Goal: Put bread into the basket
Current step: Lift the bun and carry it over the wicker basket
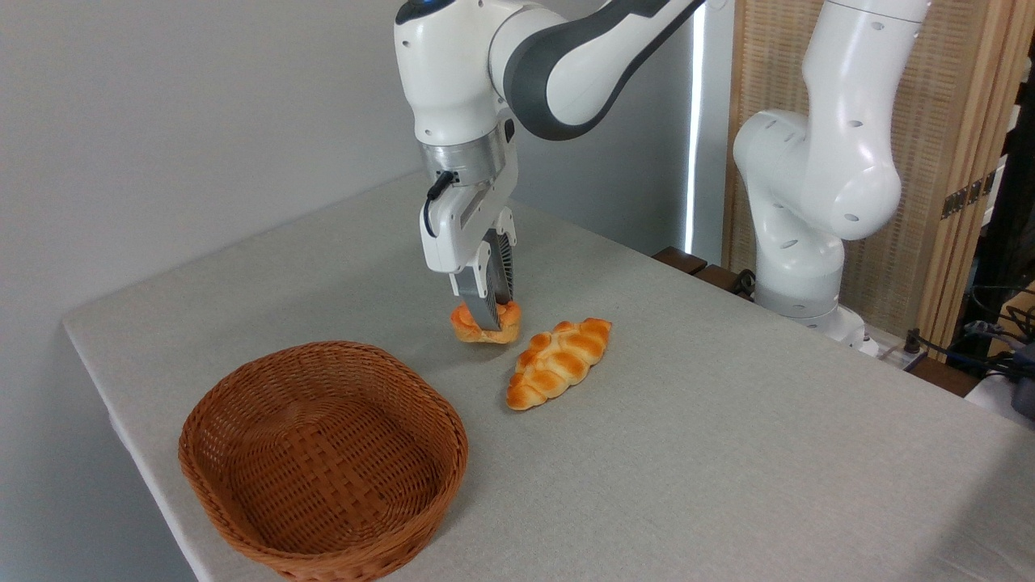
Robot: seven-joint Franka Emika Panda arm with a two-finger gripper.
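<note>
The white arm's hand (487,317) hangs at the centre of the frame, its ribbed grey fingers (483,297) clamped on the small round orange-golden bun (485,324), which sits at or just above the pale grey cloth-covered surface (728,453); whether the bun touches the cloth cannot be told. Just right of it, apart by a narrow gap, lies the longer braided golden loaf (559,362), glossy and pointed at both ends, slanting from upper right to lower left. The shallow brown woven wicker basket (323,465), rounded and open-topped, sits in the lower left near the surface's front-left edge, well apart from the bun, with bare cloth between them. Wide bare cloth spreads across the right half. The surface's far corner lies at the upper centre, behind the arm, against a plain grey wall (162,121).
</note>
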